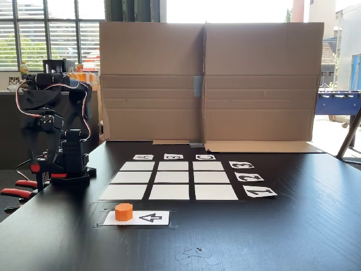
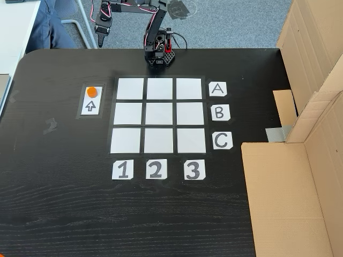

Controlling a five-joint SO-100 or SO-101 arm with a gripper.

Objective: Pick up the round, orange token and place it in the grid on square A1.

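While reaching out to one side of its base at the desk (image 1: 293,226) edge, arm (image 1: 62,113) well apart from token (image 1: 123,212) — fingers (image 2: 103,33) hanging past the desk edge at the top of the view from above, state impossible to tell at this size. Token sitting upright on one end of the arrow card (image 1: 148,217), just beside the arrow's tip; same pairing from above, token (image 2: 92,91) at the card's (image 2: 91,105) upper end. Card lying just outside the grid (image 2: 158,116), on its left in the view from above, level with the top row. Grid of nine white cells, bare, with black gaps between. Letter cards A (image 2: 217,89), B (image 2: 220,113), C (image 2: 222,141) down the right side from above; number cards 1 (image 2: 122,169), 2 (image 2: 155,169), 3 (image 2: 193,170) along the bottom. A1 (image 2: 130,89) the top-left cell from above — nearest corner to the token, separated from it by a strip of black desk. Cardboard (image 1: 208,79) standing as a wall along the far desk edge in the low view.
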